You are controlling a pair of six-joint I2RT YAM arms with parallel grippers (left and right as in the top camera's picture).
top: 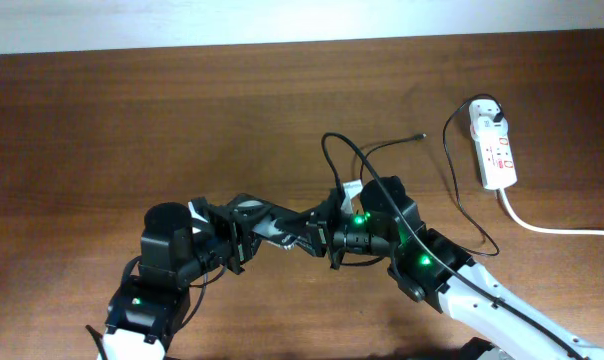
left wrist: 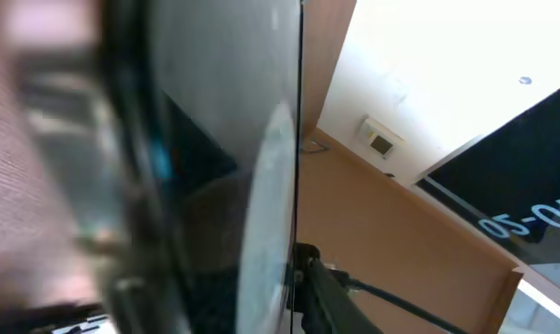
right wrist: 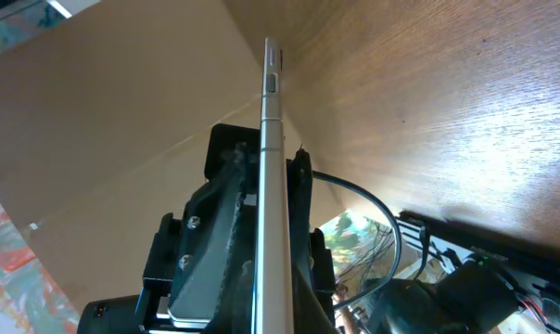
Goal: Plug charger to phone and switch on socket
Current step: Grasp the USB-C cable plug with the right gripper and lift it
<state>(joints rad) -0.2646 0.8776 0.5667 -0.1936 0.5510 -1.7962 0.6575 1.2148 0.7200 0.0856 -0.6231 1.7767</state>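
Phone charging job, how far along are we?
Nothing looks done. In hand: the right gripper holds the phone edge-on in its jaws. Still to do: the charger tip lies loose on the table, unplugged, and the power strip sits away from both arms.

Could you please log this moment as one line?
phone clamped in right gripper | left gripper state unclear | charger tip unplugged on table | socket untouched

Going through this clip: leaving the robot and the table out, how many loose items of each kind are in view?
phone: 1
charger cable: 1
power strip: 1
Total: 3
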